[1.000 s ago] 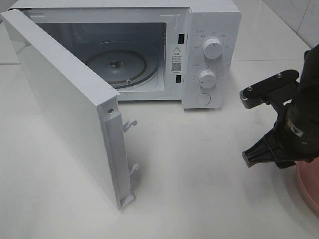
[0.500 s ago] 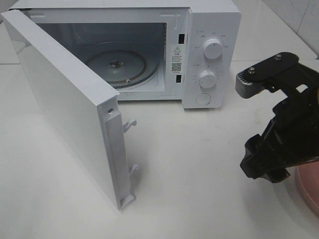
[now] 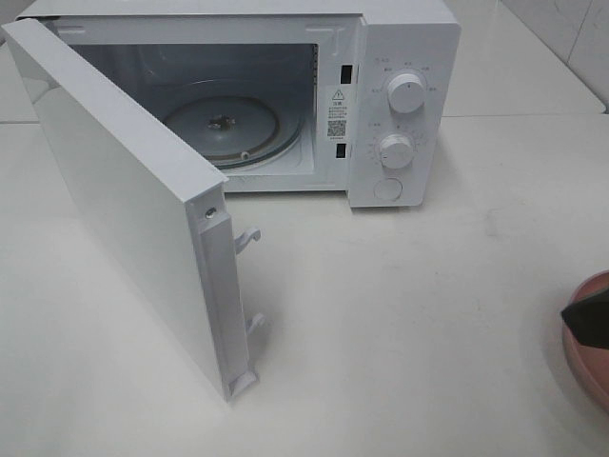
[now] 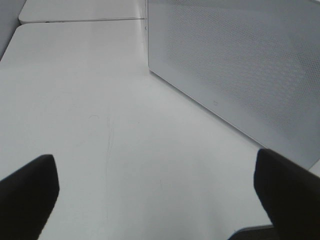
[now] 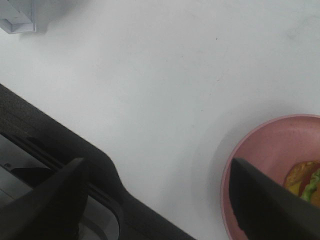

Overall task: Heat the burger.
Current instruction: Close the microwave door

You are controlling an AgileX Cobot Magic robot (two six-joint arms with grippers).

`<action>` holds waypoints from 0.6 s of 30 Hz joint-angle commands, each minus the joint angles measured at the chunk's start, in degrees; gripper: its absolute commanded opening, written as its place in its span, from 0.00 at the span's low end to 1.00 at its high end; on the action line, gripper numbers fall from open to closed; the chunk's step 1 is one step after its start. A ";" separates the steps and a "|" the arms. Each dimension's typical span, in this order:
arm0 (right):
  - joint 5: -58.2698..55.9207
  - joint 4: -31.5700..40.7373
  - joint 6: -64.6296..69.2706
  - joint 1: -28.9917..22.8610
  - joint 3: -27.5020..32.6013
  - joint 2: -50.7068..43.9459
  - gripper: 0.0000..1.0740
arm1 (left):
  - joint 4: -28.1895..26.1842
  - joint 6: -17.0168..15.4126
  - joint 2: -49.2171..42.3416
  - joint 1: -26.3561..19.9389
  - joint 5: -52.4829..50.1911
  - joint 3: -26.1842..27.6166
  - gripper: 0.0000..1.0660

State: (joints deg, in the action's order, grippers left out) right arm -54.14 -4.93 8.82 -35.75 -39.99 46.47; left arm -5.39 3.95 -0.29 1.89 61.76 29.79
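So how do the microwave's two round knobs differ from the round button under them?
The two knobs, upper and lower, stick out from the panel with printed marks around them; the button sits nearly flat with no marks. Each knob carries a pointer line; the button's face is plain. All three are white, round and stacked in one column on the microwave's right panel.

both hands, left hand (image 4: 155, 200) and right hand (image 5: 155, 200), spread wide, empty.

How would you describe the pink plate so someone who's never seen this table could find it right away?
Start at the white microwave with its door swung open, then follow the white table toward the near right edge of the high view. The pink plate sits there, cut off by the frame. It is the only coloured item, with the burger on it.
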 commanded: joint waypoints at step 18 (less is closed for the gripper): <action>-5.90 -2.58 -0.46 6.65 7.39 -27.62 0.71 | -0.11 -0.17 -0.86 -0.23 -0.23 -0.11 0.92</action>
State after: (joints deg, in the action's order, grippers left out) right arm -60.10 -7.28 8.48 -32.26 -33.69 21.72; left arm -5.39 3.95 -0.29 1.89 61.76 29.79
